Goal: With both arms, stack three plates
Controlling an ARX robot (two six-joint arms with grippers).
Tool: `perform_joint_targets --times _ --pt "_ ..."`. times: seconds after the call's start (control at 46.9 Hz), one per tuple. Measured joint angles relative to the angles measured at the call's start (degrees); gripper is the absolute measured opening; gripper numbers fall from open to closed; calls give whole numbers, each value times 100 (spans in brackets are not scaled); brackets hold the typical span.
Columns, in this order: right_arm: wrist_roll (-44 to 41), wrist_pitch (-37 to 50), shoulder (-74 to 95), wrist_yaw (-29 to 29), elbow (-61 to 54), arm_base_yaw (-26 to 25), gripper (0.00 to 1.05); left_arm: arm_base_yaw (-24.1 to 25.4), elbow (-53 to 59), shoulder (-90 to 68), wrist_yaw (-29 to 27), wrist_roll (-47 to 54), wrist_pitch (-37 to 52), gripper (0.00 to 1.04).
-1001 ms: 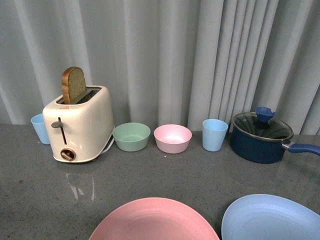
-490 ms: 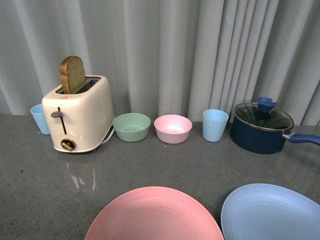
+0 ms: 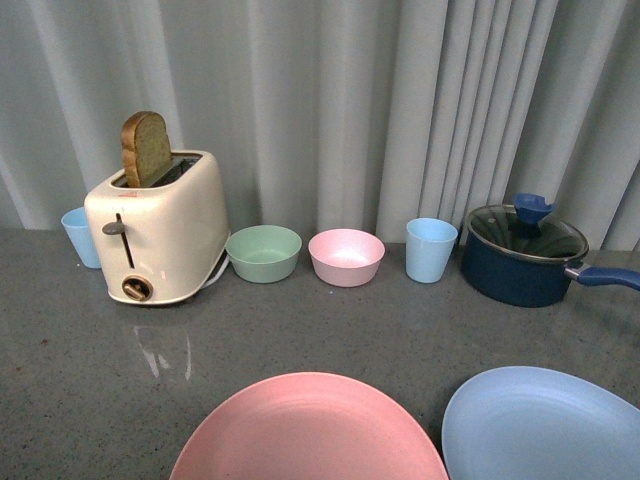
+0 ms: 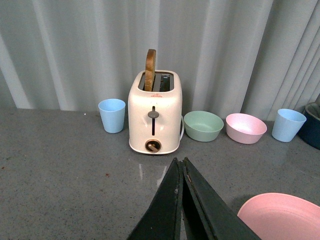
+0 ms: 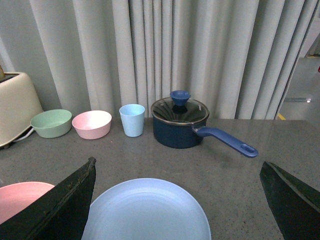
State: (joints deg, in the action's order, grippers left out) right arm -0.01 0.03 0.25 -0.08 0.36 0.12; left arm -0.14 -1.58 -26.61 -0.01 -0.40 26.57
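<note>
Left gripper (image 4: 180, 162): I see jaws pressed together, empty.
Right gripper (image 5: 177, 162): jaws spread wide, empty.
Plates: pink plate (image 3: 310, 425) just beside blue plate (image 3: 540, 425).

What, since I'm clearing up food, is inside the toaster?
A brown bread slice stands in the toaster, top sticking out; its lower part is hidden by the casing.

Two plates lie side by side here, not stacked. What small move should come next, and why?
Probably lower the right gripper to the blue plate and grip its rim. Its jaws stand wide open above that plate, which lies beside the pink plate, not on it. The left gripper is shut and empty.
</note>
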Motion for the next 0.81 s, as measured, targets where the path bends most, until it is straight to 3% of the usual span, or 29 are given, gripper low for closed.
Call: perform_joint_targets --times 0.81 --pt "0 0 0 0 0 0 97 0 0 1961 -4 0 -2011 4"
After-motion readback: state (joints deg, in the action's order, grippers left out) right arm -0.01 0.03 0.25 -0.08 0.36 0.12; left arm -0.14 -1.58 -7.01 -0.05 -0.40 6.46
